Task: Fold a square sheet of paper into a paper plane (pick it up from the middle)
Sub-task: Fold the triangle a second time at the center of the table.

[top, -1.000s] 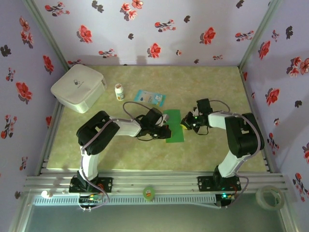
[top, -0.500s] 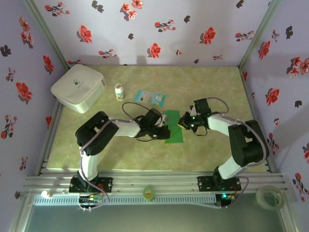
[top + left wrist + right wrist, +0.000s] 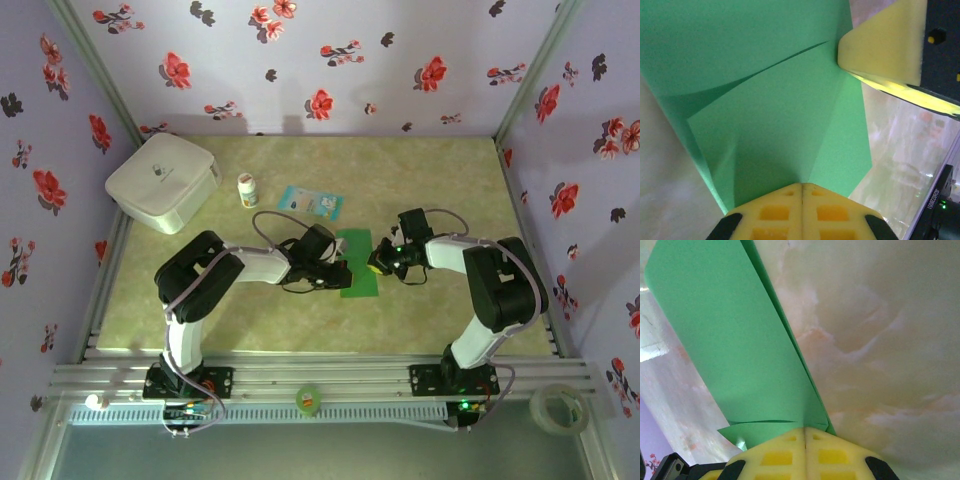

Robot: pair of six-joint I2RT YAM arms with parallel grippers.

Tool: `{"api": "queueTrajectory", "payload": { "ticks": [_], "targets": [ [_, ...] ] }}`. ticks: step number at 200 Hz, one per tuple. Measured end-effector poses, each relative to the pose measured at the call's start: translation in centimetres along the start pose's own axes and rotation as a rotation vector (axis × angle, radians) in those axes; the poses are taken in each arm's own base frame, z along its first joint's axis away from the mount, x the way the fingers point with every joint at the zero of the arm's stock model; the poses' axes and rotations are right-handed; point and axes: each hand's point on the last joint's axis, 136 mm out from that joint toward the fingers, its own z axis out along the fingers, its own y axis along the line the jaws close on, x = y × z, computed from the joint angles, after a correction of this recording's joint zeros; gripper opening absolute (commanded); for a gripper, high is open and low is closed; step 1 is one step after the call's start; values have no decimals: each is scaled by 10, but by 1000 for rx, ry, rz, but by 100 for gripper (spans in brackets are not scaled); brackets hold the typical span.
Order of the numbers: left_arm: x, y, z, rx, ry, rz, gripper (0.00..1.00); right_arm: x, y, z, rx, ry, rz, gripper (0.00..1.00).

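Observation:
The square sheet of paper (image 3: pixel 359 264) is bright green and lies on the table folded into a narrow strip with layered flaps (image 3: pixel 765 100). My left gripper (image 3: pixel 341 272) is shut, its yellow tips (image 3: pixel 801 184) closed on the strip's left edge. My right gripper (image 3: pixel 378 261) is shut too, its tips (image 3: pixel 804 429) on the strip's right edge near a folded corner (image 3: pixel 730 330). The right gripper's finger (image 3: pixel 885 50) shows in the left wrist view. Both pairs of jaws have paper between them. The paper plane is still being folded.
A white box (image 3: pixel 162 182) sits at the back left, with a small white bottle (image 3: pixel 247 190) and a blue-and-white packet (image 3: pixel 311 202) behind the paper. A green tape roll (image 3: pixel 308 399) and a clear tape roll (image 3: pixel 556 406) lie on the front rail.
My right gripper has slid a little to the front along the paper's right edge. The left gripper has barely moved.

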Motion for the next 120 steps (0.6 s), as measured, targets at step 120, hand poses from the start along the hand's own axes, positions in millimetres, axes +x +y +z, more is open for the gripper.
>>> {"api": "queueTrajectory", "payload": {
  "ticks": [120],
  "targets": [
    [-29, -28, 12, 2, -3, 13, 2, 0, 0, 0, 4, 1, -15, 0]
  ]
}}
